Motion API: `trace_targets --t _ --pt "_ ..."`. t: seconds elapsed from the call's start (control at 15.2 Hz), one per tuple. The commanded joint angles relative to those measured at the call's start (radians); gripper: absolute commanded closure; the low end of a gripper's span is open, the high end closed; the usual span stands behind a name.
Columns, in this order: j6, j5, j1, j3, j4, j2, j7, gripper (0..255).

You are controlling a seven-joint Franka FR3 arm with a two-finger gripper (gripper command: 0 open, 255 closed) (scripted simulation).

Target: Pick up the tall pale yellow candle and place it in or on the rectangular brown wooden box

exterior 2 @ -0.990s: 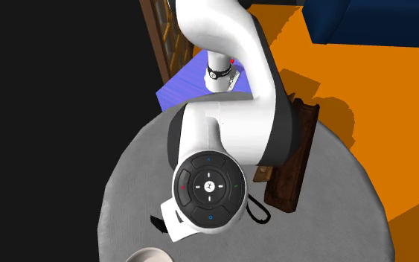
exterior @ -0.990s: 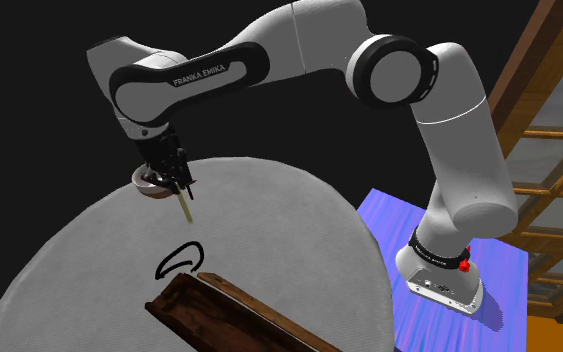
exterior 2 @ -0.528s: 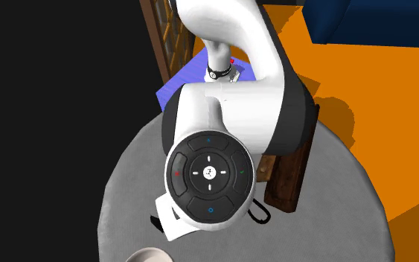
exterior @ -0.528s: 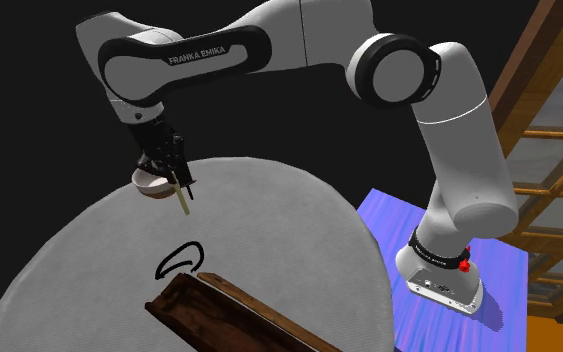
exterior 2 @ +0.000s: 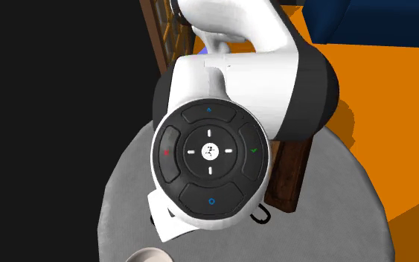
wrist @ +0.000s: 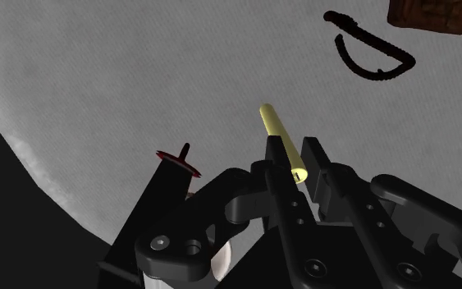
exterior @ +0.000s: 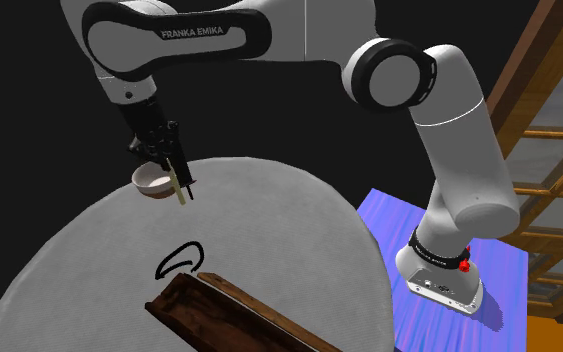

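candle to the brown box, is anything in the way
Nothing tall. The candle is clasped in the gripper above the table; a flat black loop lies between it and the box, likely low enough to pass over.

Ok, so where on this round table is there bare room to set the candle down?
Bare grey table runs between the bowl at the far rim and the black loop, and across the shoulder view's right side toward the stand. It is tight where the loop lies close to the wooden box. The gripper holds the candle.
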Motion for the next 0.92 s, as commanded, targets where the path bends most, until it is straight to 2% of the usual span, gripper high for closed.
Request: trace_targets --t 0.0,0.4,0.59,0.66,0.73,0.86 --pt "-0.037 -0.003 0.008 -0.001 0.050 0.013 -0.002 255" --pt "-0.162 -0.018 0.043 -0.007 0.238 0.072 -0.006 255" --pt "-0.259 -0.034 0.080 -0.017 0.408 0.143 -0.014 255" --pt "-0.261 -0.034 0.081 -0.018 0.412 0.145 -0.014 255" --pt "-0.196 -0.015 0.053 -0.001 0.250 0.051 0.008 255" --pt "-0.130 0.011 0.029 0.023 0.068 -0.064 0.040 255"
